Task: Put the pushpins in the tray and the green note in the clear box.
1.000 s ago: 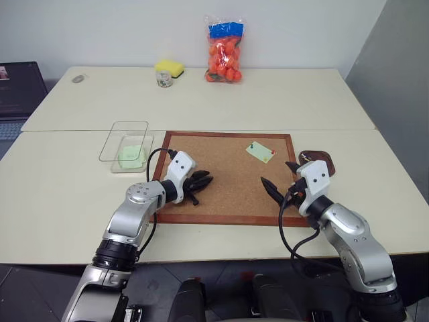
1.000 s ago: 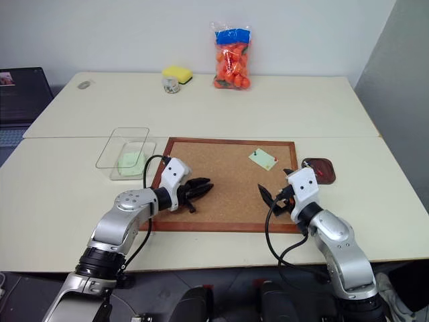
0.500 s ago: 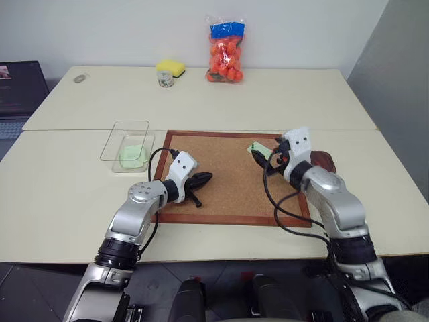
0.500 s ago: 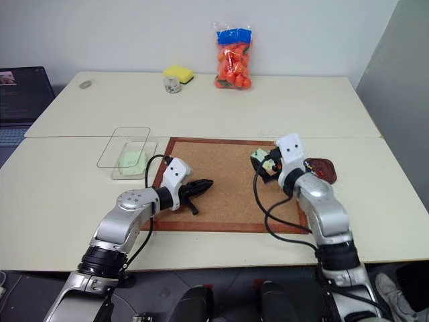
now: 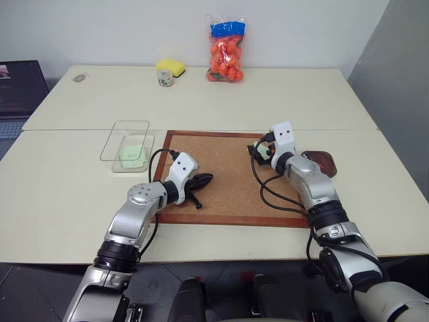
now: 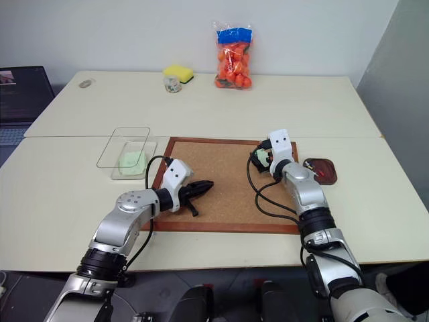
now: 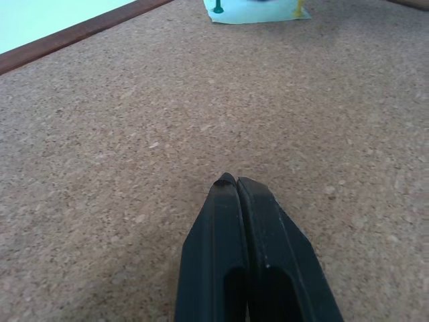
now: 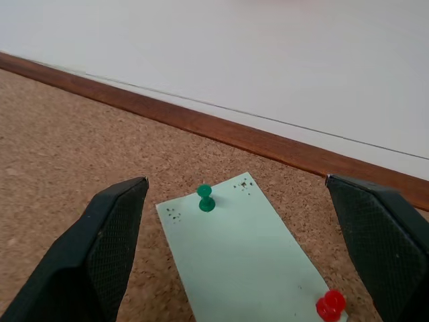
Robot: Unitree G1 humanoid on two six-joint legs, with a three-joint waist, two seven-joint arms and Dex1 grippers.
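Left end effector (image 5: pixel 203 180) is clenched on nothing, parked lower left on the corkboard (image 5: pixel 228 194). Right end effector (image 8: pixel 244 248) is spread wide with the green note (image 8: pixel 251 258) straight ahead between its fingers, long axis running diagonally, a green pushpin (image 8: pixel 205 198) at the far corner, a red pushpin (image 8: pixel 328 305) nearer. Right arm's clearly closer. Tray (image 5: pixel 320 162) sits at right, clear box (image 5: pixel 125 145) upper left. No readable writing anywhere.

Green note (image 8: pixel 244 251) cut off by right wrist view's edge.
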